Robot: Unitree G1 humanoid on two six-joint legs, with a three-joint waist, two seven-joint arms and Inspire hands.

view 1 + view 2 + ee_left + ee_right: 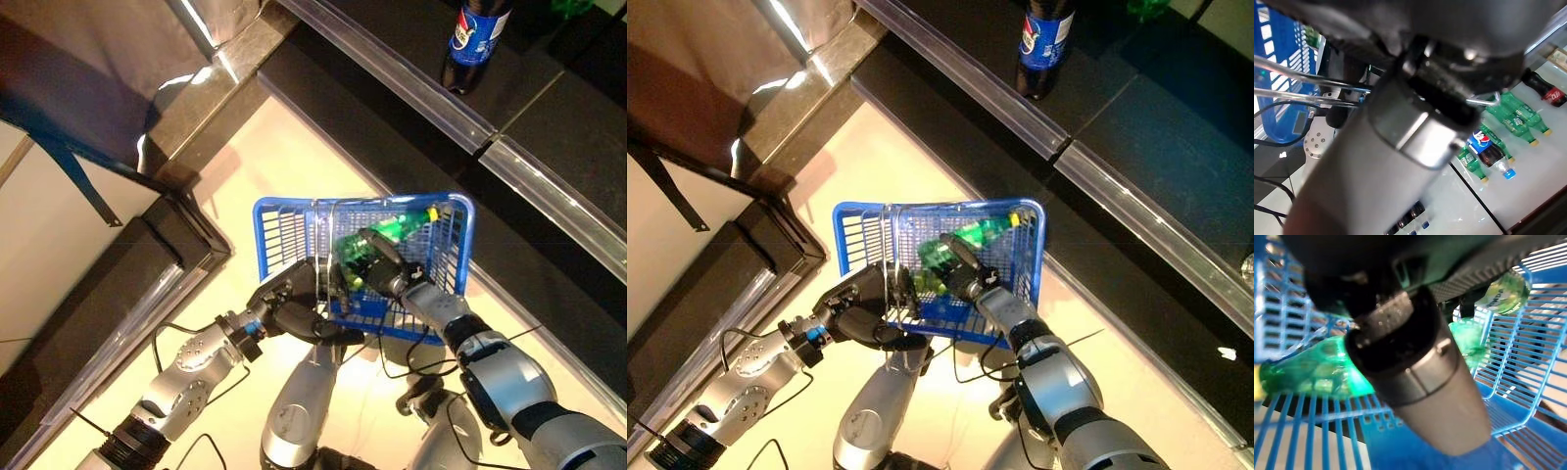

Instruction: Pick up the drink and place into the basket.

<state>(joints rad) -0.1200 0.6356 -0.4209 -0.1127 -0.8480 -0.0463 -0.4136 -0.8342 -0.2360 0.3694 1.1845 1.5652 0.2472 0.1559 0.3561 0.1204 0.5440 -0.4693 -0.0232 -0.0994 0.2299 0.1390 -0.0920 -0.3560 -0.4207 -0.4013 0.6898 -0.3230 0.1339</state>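
Note:
The blue basket is held up in front of me. My left hand is shut on its thin wire handles at the near rim. My right hand reaches down inside the basket, its fingers spread open, letting go of a green bottle with a yellow cap that points to the basket's far right corner. In the right wrist view the green bottle lies against the blue basket's slatted floor, just past the thumb.
A dark cola bottle with a blue label stands on the dark shelf ahead, behind a clear rail. A dark cabinet is at the left. The left wrist view shows green bottles and cola bottles on a white shelf.

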